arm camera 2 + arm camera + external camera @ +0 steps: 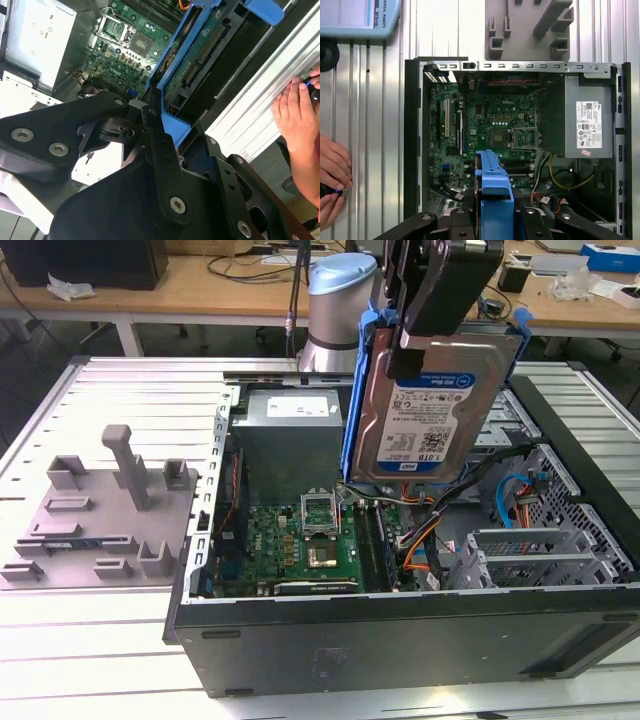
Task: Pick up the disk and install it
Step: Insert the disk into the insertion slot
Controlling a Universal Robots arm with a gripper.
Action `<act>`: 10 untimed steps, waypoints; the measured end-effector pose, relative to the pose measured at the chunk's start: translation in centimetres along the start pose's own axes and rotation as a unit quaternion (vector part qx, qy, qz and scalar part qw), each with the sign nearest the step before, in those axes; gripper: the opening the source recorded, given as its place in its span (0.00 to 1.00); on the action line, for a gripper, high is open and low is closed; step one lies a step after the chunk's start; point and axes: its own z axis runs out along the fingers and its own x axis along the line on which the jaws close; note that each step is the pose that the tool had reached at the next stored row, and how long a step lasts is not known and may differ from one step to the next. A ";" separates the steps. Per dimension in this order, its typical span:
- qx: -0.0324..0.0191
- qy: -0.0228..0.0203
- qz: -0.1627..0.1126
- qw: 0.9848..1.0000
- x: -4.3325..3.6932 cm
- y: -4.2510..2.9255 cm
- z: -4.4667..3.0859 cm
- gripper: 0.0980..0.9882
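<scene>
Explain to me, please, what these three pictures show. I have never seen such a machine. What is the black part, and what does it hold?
This is a robot arm working over an open computer case, which lies on a ribbed metal table. The exterior view comes from a camera standing off the arm. Both wrist views come from cameras riding on the arm and looking into the case. The black gripper is the arm's "hand". It is shut on the disk, a silver hard drive in a blue frame, held roughly upright in the air above the case. Inside the case you see the green motherboard. A grey fixture plate lies at the exterior view's left. A person's hand is at the table in both wrist views.
</scene>
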 end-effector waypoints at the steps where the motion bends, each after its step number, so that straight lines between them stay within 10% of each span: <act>1: 0.000 0.000 0.000 1.000 0.42 -0.02 -0.01 0.30; 10: 0.004 -0.004 0.000 1.000 2.04 -0.65 -0.03 0.30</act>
